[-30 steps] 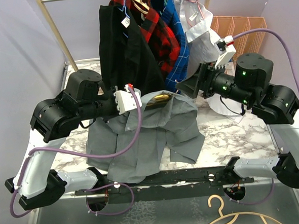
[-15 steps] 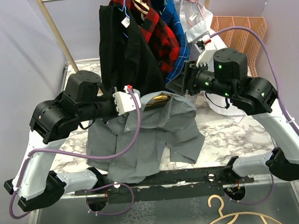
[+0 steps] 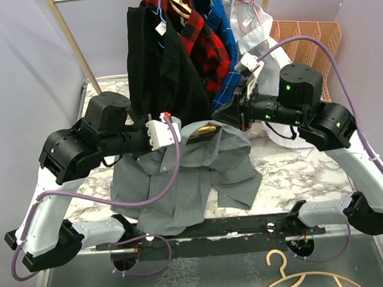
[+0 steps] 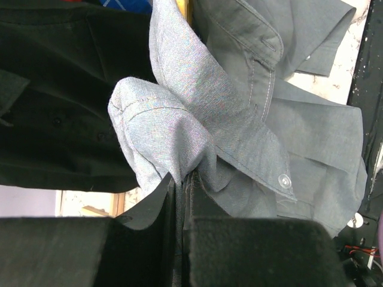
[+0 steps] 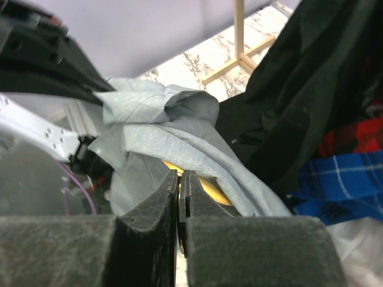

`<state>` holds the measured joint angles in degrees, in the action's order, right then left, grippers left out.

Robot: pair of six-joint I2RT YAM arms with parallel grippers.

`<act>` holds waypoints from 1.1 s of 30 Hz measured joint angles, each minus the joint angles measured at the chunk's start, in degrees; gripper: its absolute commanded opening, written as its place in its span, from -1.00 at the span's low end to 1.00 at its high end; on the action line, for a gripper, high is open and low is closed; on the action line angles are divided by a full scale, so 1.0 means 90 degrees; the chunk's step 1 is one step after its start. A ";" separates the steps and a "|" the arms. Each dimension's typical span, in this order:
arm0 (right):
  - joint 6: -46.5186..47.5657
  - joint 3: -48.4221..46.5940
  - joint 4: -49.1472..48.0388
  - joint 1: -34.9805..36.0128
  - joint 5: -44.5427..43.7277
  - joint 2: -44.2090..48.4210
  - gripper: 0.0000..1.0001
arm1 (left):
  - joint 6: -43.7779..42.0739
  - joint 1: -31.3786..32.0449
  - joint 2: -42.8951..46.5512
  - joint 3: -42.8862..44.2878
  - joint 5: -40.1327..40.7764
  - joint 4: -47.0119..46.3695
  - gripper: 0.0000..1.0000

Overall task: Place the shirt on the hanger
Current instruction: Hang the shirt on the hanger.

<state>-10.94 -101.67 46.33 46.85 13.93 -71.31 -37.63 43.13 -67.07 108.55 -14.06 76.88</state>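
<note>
shirt: soft, light, floppy.
left gripper: pinching a shirt fold.
right gripper: fingers pressed together at shirt's 1 o'clock.
best hold: collar, by hanger.

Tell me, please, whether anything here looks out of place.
Yes: a pale hanger lies below the table's near edge, out of the work area. The shirt also sits crumpled, its cloth bunched in the left pincer, with the yellow hanger mostly buried.
</note>
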 measured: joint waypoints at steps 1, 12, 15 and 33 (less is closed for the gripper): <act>0.0311 0.0002 0.0005 -0.0005 0.0231 0.0012 -0.98 | -0.0005 0.0000 0.0002 -0.0027 -0.0019 -0.0005 -1.00; 0.2424 0.0612 -0.0359 -0.0053 0.2285 0.0488 -0.98 | -0.0100 -0.0002 0.0005 -0.0146 -0.0357 0.0097 -1.00; 0.2764 0.0437 -0.0342 -0.0056 0.2761 0.0418 -0.75 | -0.0100 -0.0002 0.0002 -0.0138 -0.0461 0.0126 -1.00; 0.3653 0.1124 -0.0998 -0.0005 0.2208 0.2618 0.74 | -0.0075 -0.0012 -0.0355 0.0141 -0.0651 0.0248 -1.00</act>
<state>21.93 -91.55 37.34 46.81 33.80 -47.75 -38.30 43.03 -70.26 109.82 -19.92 79.11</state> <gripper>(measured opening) 0.860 0.040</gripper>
